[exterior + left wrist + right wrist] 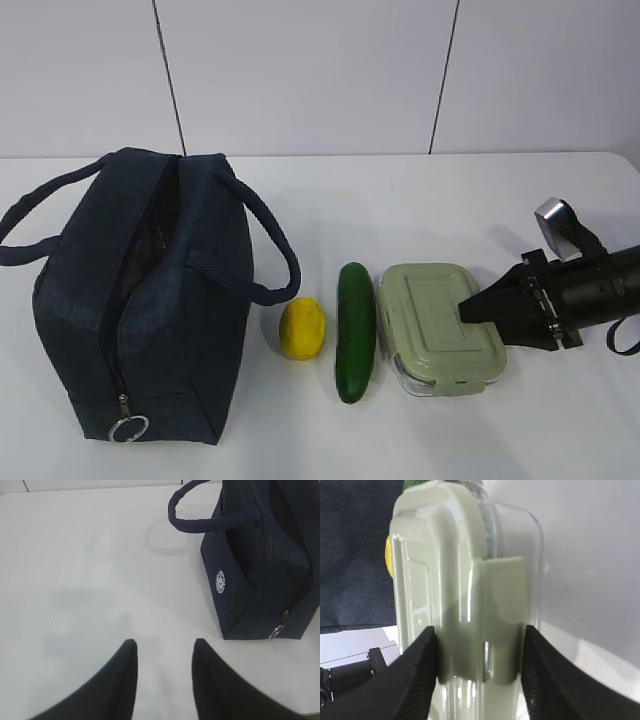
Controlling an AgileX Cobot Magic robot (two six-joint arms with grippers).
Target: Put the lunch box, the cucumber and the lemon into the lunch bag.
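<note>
At the table's right side, the right gripper [479, 645] narrowly clamped the lunch box [441, 327] by its end latch, risking a slip or tilt on lifting.

bag [150, 300]: navy, upright, zipper open | lemon [301, 328]: yellow, just right of bag | cucumber [355, 331]: dark green, right of lemon | box [440, 325]: clear, pale green lid, flat, farthest from bag

A plain white table [420, 200] carries everything; the dark navy lunch bag [140, 300] stands at the left, zipper open on top; just right of it lies the yellow lemon [301, 328]; next right the dark green cucumber [355, 331], lengthwise near to far; right again, close beside it, the green-lidded lunch box [430, 330].
</note>
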